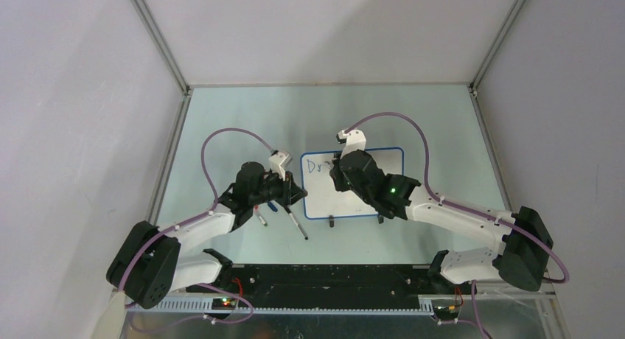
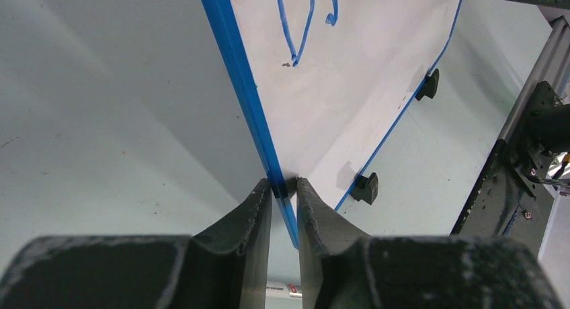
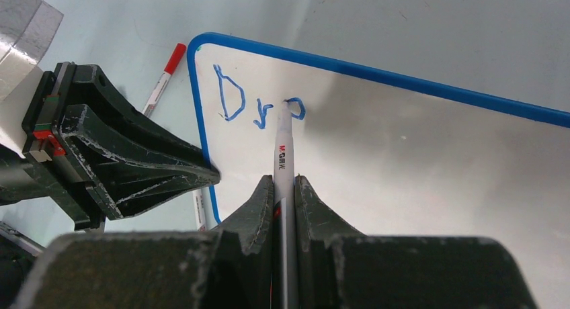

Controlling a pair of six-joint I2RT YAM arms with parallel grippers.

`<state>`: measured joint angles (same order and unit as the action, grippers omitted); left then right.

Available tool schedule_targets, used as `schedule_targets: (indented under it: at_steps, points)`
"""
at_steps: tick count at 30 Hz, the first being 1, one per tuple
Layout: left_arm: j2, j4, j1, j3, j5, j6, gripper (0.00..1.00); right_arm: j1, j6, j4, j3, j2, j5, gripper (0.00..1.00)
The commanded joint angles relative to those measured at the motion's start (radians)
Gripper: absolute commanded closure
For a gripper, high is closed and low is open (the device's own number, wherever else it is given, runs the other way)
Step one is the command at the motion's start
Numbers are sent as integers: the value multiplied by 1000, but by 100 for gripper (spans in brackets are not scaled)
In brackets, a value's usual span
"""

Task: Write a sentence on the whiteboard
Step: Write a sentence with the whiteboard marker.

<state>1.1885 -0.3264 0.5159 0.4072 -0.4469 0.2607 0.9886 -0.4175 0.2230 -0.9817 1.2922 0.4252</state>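
Near the middle of the pale green surface [image 1: 243, 118], a small rectangular glossy whiteboard [image 1: 318, 199] with a thin blue rim and rounded corners is lying with its long edges running left to right. Two small black clip feet [image 1: 332, 222] are sticking out from the whiteboard's long edge nearest the arm bases.

At the whiteboard's left edge, the left gripper [image 2: 283, 185] is reaching in from the side. Its jaws are standing narrow, one dark finger on each side of the blue rim, and they are pinching that rim close to the whiteboard's near-left corner.

Over the whiteboard's upper-left area, the right gripper [image 3: 285, 181] is angling down from the right. Its jaws are clamping tight on the barrel of a slim white marker [image 3: 284, 154], which is pointing away from the wrist camera. The marker's tip is touching the whiteboard at the newest stroke of the blue lettering [image 3: 232, 97]. That lettering is sitting in the whiteboard's top-left corner and is reading as a "D", an "r" and a small round stroke beside them.

Just off the whiteboard's left edge, a white pen with a red cap [image 3: 165, 77] is lying on the surface. Off the whiteboard's near-left corner, a long thin dark-tipped pen [image 1: 298, 226] is lying at a slant.
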Motion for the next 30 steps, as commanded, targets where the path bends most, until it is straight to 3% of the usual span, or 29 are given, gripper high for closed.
schedule_targets:
  at_steps: [1, 16, 30]
  points:
    - [-21, -12, 11, 19, 6, -25, 76, -13, 5, 3, -5, -4, -27, 100]
    - [-22, -11, 10, 18, 5, -25, 76, -31, 4, 109, -45, 14, -60, 100]
    - [-24, -12, 11, 18, 7, -25, 76, -3, -11, 125, -46, -20, 65, 100]
